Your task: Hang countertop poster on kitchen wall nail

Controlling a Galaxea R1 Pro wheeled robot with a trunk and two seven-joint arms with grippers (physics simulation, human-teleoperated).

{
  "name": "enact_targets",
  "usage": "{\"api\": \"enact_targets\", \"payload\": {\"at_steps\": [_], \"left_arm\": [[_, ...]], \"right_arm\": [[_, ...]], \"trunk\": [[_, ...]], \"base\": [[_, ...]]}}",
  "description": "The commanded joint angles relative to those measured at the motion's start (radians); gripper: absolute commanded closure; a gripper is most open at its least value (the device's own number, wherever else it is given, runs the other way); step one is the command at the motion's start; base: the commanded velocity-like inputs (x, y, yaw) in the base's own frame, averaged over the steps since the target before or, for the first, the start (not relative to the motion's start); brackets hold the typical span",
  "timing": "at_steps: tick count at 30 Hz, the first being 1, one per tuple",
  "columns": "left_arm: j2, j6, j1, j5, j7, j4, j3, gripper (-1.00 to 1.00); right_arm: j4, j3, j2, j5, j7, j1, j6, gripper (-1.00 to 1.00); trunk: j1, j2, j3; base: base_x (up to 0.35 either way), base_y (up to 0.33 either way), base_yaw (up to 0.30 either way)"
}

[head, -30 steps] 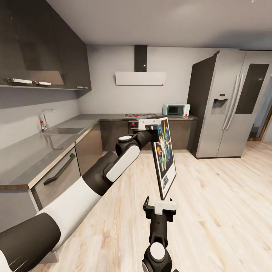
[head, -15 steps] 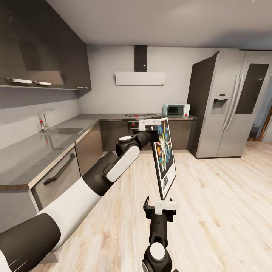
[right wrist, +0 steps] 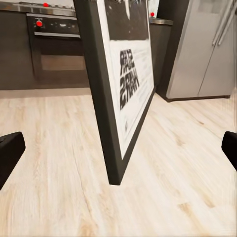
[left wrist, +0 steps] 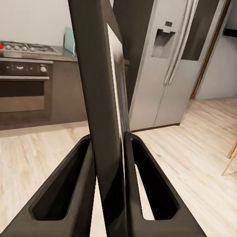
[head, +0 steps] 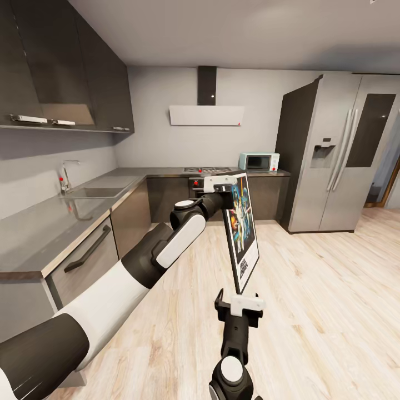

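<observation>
At the far left runs the kitchen countertop (head: 39,233), a glossy dark desk with its sink (head: 97,191) set in, and nothing of the task lies on it now. Moving right, the left gripper (head: 226,190) has its jaws closed on the near side edge of the poster (head: 243,230), close to the top; in the left wrist view the frame's edge (left wrist: 101,113) sits squeezed between both fingers (left wrist: 74,182). The poster hangs upright in the air over the wood floor (head: 328,300), turned nearly edge-on, its artwork facing right toward the fridge (head: 339,155). It looks stiff, flat and light, with a thin frame that could pivot in a single pinch, so a grip on the frame edge, away from the printed face, seems safest. Just below its bottom corner is the right gripper (head: 240,304), jaws spread wide and holding nothing; in the right wrist view the poster's lower corner (right wrist: 116,175) hangs between the two fingertips (right wrist: 10,150), apart from both.
</observation>
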State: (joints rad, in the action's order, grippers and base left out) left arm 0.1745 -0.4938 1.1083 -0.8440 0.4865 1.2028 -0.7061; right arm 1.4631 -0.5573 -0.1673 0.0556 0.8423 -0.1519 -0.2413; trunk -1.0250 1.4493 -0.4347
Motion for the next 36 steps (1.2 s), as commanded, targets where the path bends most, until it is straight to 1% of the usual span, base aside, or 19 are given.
{"api": "enact_targets", "payload": {"at_steps": [1,8,12,18,20,26,36], "left_arm": [[0.000,-0.002,0.001,-0.007,0.010,0.001,-0.001,1.00],[0.000,-0.001,0.000,-0.007,0.010,0.001,-0.002,1.00],[0.000,-0.001,-0.019,-0.007,0.010,0.001,-0.003,1.00],[0.000,-0.001,-0.024,-0.007,0.009,0.002,-0.003,1.00],[0.000,-0.001,-0.025,-0.007,0.009,0.002,-0.005,1.00],[0.000,-0.001,-0.025,-0.008,0.010,0.003,-0.032,1.00],[0.000,-0.001,-0.025,-0.009,0.009,0.004,-0.037,1.00]], "right_arm": [[0.000,-0.001,0.000,0.006,0.010,-0.001,-0.010,-1.00],[-0.001,-0.001,0.000,0.006,0.014,-0.003,-0.010,-1.00],[-0.002,-0.001,0.000,0.006,0.015,-0.007,-0.010,-1.00],[-0.005,-0.001,0.000,0.005,0.015,-0.014,-0.011,-1.00],[-0.005,-0.001,0.000,0.005,0.015,-0.017,-0.011,-1.00],[-0.008,-0.001,0.000,0.005,0.016,-0.033,-0.012,-1.00],[-0.023,-0.001,0.000,0.006,0.015,-0.037,-0.012,-1.00]], "trunk": [[0.000,0.001,-0.001],[0.000,0.001,-0.001],[0.000,0.001,-0.001],[0.000,0.001,-0.001],[0.000,0.001,-0.001],[0.000,0.001,-0.001],[0.000,0.001,-0.001]], "base": [[0.000,0.000,0.000],[0.000,0.000,0.000],[0.000,0.000,0.000],[0.000,0.000,0.000],[0.000,0.000,0.000],[0.000,0.000,0.000],[0.000,0.000,0.000]]}}
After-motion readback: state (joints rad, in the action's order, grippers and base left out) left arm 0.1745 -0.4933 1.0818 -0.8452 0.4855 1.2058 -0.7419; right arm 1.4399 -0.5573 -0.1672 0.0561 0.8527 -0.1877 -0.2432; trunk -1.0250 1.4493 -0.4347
